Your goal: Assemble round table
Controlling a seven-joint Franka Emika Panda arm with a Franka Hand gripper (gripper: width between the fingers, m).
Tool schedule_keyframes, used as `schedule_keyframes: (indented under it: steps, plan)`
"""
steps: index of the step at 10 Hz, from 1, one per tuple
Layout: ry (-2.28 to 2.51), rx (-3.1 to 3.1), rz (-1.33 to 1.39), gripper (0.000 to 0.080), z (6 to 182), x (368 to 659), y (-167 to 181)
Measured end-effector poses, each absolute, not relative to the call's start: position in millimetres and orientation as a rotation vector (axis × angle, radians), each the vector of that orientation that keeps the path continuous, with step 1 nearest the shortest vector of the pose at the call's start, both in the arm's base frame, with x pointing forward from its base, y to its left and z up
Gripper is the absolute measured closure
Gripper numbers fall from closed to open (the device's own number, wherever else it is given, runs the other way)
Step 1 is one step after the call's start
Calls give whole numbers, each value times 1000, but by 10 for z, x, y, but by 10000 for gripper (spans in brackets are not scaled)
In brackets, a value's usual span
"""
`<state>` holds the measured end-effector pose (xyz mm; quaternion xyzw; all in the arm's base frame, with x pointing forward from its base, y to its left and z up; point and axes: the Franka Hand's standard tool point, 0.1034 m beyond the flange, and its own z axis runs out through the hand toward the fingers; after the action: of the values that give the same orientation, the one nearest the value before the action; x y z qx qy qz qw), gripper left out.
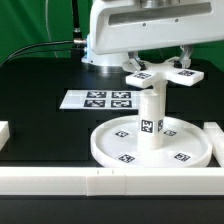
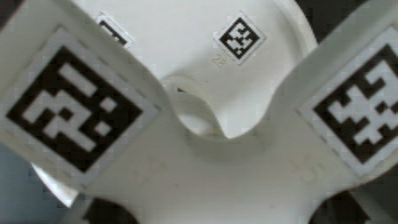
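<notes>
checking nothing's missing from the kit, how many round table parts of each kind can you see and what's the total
round disc: 1
post: 1
cross-shaped piece: 1
total: 3

The cross-shaped piece [image 2: 199,120] overruns the wrist view's edges; the hand [image 1: 160,62] grips it

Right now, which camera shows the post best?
The exterior view: the post stands upright on the round disc, fully visible below the cross-shaped piece. The wrist view is filled by that piece's tagged arms; only the post's top shows between them.
</notes>
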<state>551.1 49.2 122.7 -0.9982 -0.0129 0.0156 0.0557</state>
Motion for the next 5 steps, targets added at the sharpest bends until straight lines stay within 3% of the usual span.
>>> schedule_keyframes:
  steps: [5]
  plan:
    - [-73, -3029, 25, 351, 1225, 5531, 419]
